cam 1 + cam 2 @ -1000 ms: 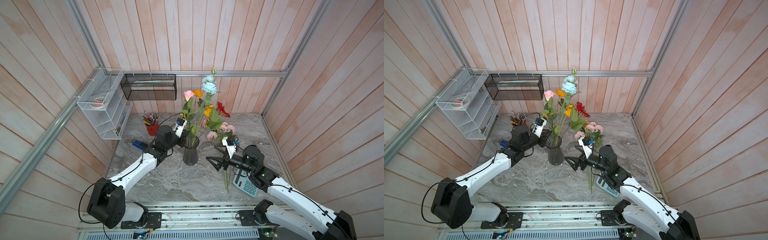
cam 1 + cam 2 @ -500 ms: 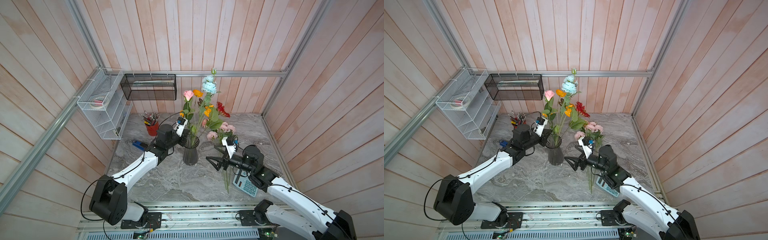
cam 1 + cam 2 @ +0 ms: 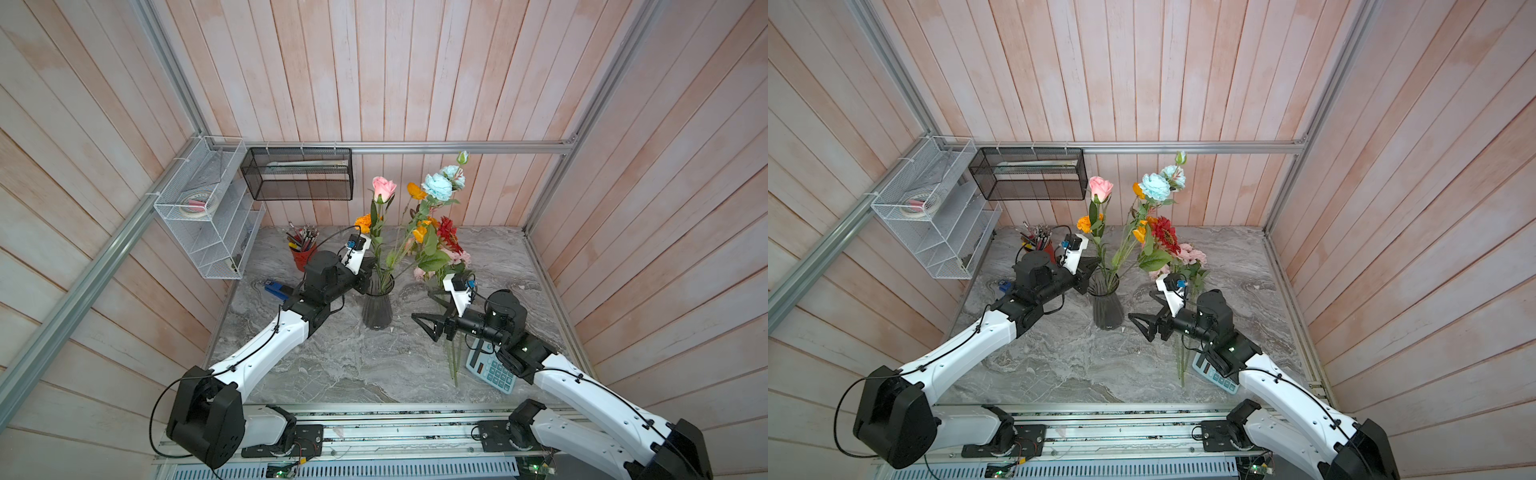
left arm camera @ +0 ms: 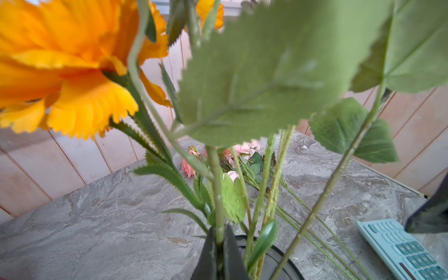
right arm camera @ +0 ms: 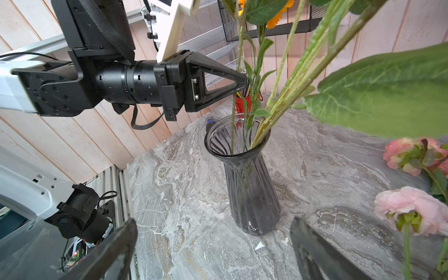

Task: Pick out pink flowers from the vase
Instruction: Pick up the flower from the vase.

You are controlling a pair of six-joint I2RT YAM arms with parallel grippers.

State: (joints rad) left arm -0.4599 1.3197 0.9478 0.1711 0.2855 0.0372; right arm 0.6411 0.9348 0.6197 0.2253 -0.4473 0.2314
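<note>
Left pincer (image 4: 219,242) now pressed together on thin green stem (image 4: 216,194), just above rim of dark smoky ribbed glass vase (image 3: 377,309). A second ago its jaws stood part-spread.
Stem likely belongs to tall pink rose (image 3: 381,188), which is still standing in vase.
Meaning: grasp made, lift-out next.
Right pincer (image 3: 420,304) unchanged: spread wide, empty, near vase.
Other pale pink ruffled blooms (image 3: 457,258) already lie on grey marbled counter (image 3: 332,374), beyond right pincer.

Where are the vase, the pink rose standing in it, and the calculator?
vase (image 3: 377,309): in a top view, on its ribbed glass body.
pink rose (image 3: 382,188): in a top view, on the bloom.
calculator (image 3: 492,372): in a top view, on its keypad.
</note>
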